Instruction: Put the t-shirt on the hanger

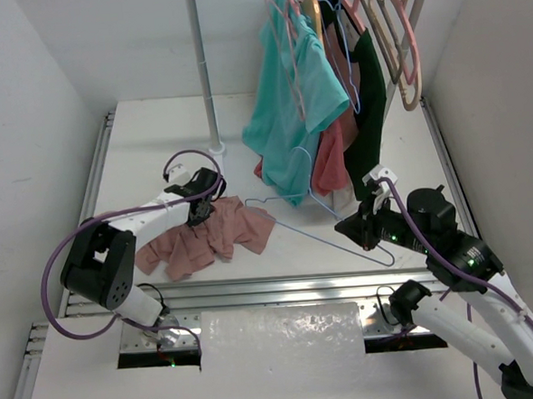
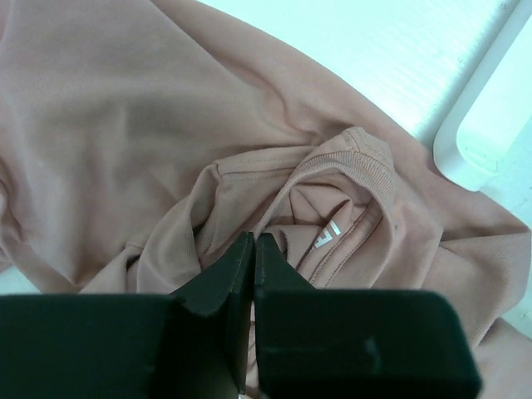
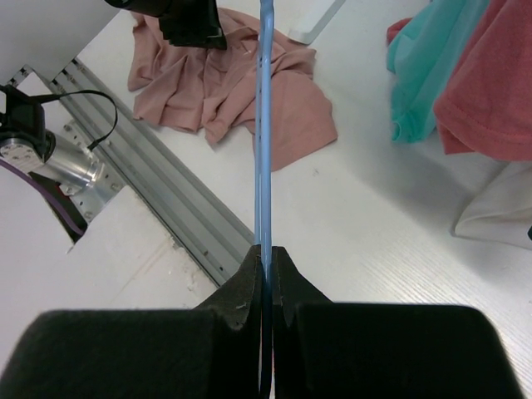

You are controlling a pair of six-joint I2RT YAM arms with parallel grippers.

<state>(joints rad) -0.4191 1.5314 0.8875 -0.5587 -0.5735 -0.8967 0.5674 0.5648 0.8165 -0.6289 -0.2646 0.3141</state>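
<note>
The dusty pink t-shirt (image 1: 206, 241) lies crumpled on the white table left of centre. My left gripper (image 1: 199, 211) is down on its upper edge. In the left wrist view that gripper (image 2: 253, 243) is shut, pinching the fabric fold at the ribbed collar (image 2: 366, 162), with a white neck label beside the tips. The pale blue wire hanger (image 1: 323, 239) slants across the table from beside the shirt towards the right. My right gripper (image 1: 354, 228) is shut on its wire. In the right wrist view the wire (image 3: 264, 125) runs straight out from the gripper (image 3: 266, 251) towards the t-shirt (image 3: 233, 91).
A rack pole (image 1: 206, 76) stands behind the shirt, and its white base (image 2: 486, 125) lies close to the collar. A teal t-shirt (image 1: 293, 107), a coral-pink garment (image 1: 329, 155) and dark clothes hang at the back, under pink and wooden hangers (image 1: 391, 11). A metal rail (image 1: 254, 291) runs along the near edge.
</note>
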